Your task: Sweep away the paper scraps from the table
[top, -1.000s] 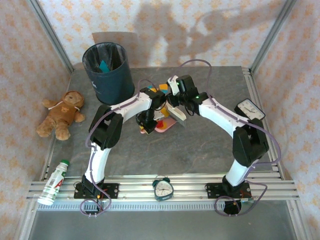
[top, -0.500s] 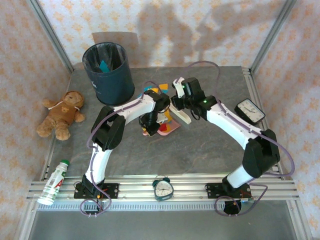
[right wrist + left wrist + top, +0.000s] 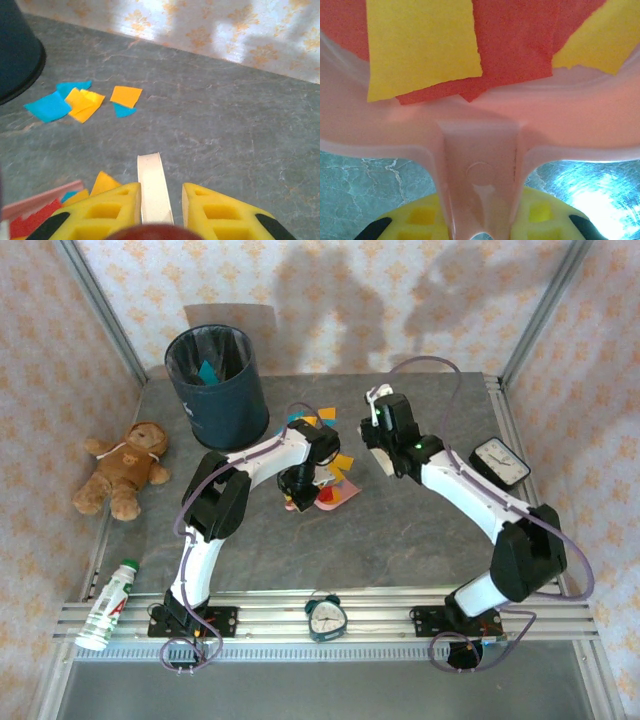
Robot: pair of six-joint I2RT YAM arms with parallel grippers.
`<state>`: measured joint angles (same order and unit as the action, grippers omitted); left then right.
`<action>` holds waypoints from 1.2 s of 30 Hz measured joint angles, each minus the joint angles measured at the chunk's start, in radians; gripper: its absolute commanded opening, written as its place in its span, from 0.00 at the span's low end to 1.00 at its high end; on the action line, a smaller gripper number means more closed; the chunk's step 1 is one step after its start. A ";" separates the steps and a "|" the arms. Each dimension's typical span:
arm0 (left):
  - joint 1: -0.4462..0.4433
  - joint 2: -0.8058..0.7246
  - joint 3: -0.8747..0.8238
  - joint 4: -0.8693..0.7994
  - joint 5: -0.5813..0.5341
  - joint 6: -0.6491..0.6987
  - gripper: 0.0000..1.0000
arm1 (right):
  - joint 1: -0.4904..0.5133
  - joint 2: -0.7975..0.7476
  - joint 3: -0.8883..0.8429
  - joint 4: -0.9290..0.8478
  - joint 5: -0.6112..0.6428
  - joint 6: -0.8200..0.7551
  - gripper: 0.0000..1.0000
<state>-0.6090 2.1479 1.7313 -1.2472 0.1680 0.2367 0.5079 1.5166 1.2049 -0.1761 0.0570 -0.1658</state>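
Note:
My left gripper is shut on the handle of a pink dustpan, which rests low on the table. Red and yellow paper scraps lie in the pan. My right gripper is shut on a cream brush, to the right of the pan and apart from it. More blue and orange paper scraps lie loose on the table behind the pan, near the bin. A corner of the pan shows at the lower left of the right wrist view.
A dark blue bin stands at the back left with a scrap inside. A teddy bear and a bottle lie off the left edge. A white clock sits at the right; another clock is on the front rail.
My right arm has drawn the brush away from the dustpan, to the right and back. Scraps now lie in the pan's mouth. The left gripper and the pan have hardly moved.

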 measured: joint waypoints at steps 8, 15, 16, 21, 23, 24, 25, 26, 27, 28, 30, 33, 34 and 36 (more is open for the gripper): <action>0.000 0.000 0.000 0.005 0.000 0.000 0.00 | -0.014 0.171 0.066 0.098 -0.010 -0.041 0.00; 0.000 0.000 0.000 0.007 0.000 0.000 0.00 | -0.014 0.246 0.110 0.116 -0.085 -0.083 0.00; 0.000 0.000 0.000 0.007 0.000 0.000 0.00 | -0.014 0.250 0.116 0.113 -0.102 -0.087 0.00; 0.000 0.000 0.000 0.007 0.000 0.000 0.00 | -0.014 0.255 0.145 0.077 -0.208 -0.101 0.00; 0.000 0.000 0.000 0.007 0.000 0.000 0.00 | -0.014 0.256 0.155 0.048 -0.254 -0.101 0.00; 0.000 0.000 0.000 0.007 0.000 0.000 0.00 | -0.014 0.256 0.161 0.032 -0.273 -0.101 0.00; 0.000 0.000 0.000 0.007 0.000 0.000 0.00 | -0.014 0.256 0.169 0.014 -0.291 -0.101 0.00; 0.000 0.000 0.000 0.007 0.000 0.000 0.00 | -0.014 0.256 0.177 -0.002 -0.308 -0.101 0.00; 0.000 0.000 0.000 0.007 0.000 0.000 0.00 | -0.014 0.256 0.183 -0.017 -0.320 -0.100 0.00; 0.000 0.000 0.000 0.007 0.000 0.000 0.00 | -0.014 0.256 0.188 -0.029 -0.331 -0.099 0.00; 0.000 0.000 0.000 0.007 0.000 0.000 0.00 | -0.014 0.256 0.190 -0.045 -0.348 -0.094 0.00; 0.000 0.000 0.000 0.007 0.000 0.000 0.00 | -0.013 0.253 0.190 -0.057 -0.367 -0.085 0.00; 0.000 0.000 0.000 0.007 0.000 0.000 0.00 | -0.013 0.250 0.190 -0.064 -0.369 -0.082 0.00; 0.000 0.000 0.000 0.007 0.000 0.000 0.00 | -0.013 0.240 0.190 -0.081 -0.372 -0.078 0.00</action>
<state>-0.6086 2.1479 1.7313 -1.2400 0.1680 0.2363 0.4946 1.7569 1.3945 -0.2573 -0.3149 -0.2440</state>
